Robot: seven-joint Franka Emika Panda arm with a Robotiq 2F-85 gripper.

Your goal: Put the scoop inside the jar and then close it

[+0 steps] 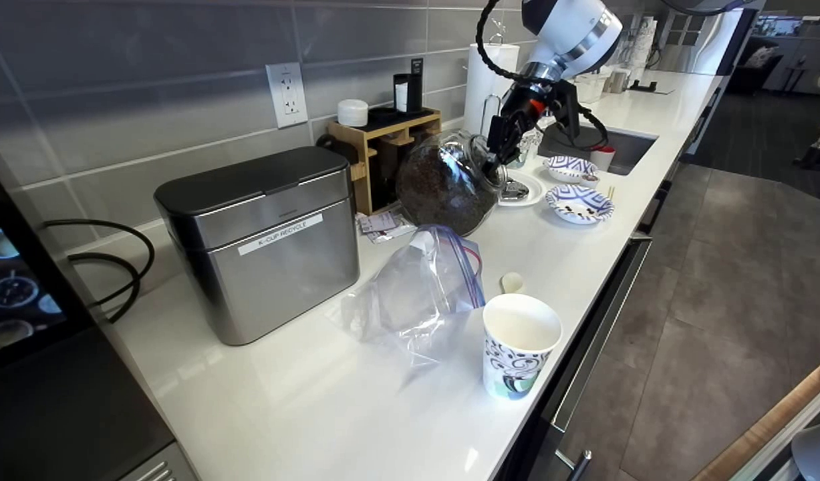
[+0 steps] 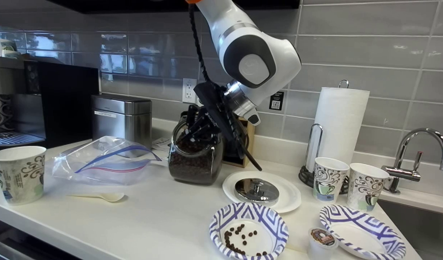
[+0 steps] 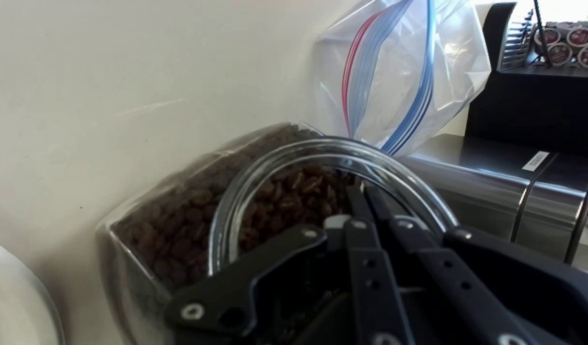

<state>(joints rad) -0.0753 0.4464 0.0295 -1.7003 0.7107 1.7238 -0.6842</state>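
Note:
A glass jar of dark beans (image 1: 436, 187) stands on the counter with its slanted mouth uncovered; it also shows in an exterior view (image 2: 192, 168) and in the wrist view (image 3: 174, 235). My gripper (image 3: 363, 188) reaches through the mouth, tips near the beans. The fingers are close together with a narrow gap and a pale sliver at the tips; I cannot tell whether they hold anything. A pale spoon (image 2: 112, 196) lies on the counter, also in an exterior view (image 1: 512, 283); I cannot tell whether it is the scoop. The chrome lid (image 2: 256, 191) rests on a white plate (image 2: 290, 202).
A clear zip bag (image 1: 416, 287) lies near the jar. A paper cup (image 1: 520, 347) stands by the counter edge. A steel bin (image 1: 283, 254) and wooden organizer (image 1: 359, 170) stand along the wall. Patterned bowls (image 2: 216, 231), cups (image 2: 329, 180) and paper towels (image 2: 342, 122) are beyond the lid.

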